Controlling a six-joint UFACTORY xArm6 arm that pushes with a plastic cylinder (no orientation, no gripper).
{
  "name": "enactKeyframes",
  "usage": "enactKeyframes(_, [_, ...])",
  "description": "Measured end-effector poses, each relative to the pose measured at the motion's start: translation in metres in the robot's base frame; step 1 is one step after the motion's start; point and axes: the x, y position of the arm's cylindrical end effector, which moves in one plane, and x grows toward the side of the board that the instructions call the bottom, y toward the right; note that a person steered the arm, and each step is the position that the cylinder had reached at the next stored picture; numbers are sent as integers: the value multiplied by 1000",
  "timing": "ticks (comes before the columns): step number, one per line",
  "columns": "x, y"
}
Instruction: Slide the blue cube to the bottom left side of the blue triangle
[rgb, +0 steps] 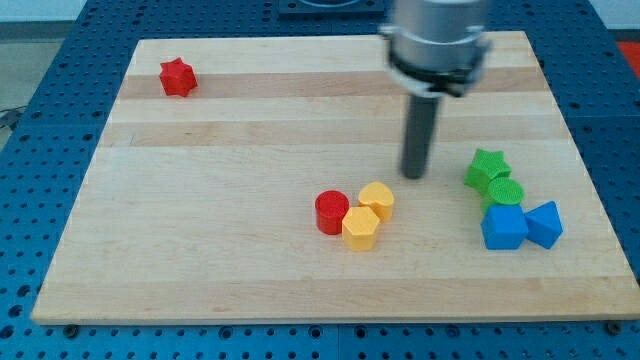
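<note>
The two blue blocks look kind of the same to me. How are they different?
The blue cube has a square, boxy shape, while the blue triangle is wedge-shaped with slanted sides. The cube sits to the view's left, touching the green round block above it; the triangle sits to the view's right, clear of it. My tip is nearer the cube. Both are the same blue and touch each other.

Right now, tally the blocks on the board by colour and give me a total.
Red: 2, star and cylinder
Yellow: 2, and
Green: 2, star and cylinder
Blue: 2, cube and triangle
Total: 8
</note>
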Motion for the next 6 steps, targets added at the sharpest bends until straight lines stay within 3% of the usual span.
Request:
enactKeyframes(1, [1, 27])
enactKeyframes(2, [65, 29])
enactKeyframes(3, [74, 29])
enactKeyframes(4, [73, 34])
enactKeyframes(6, [5, 41])
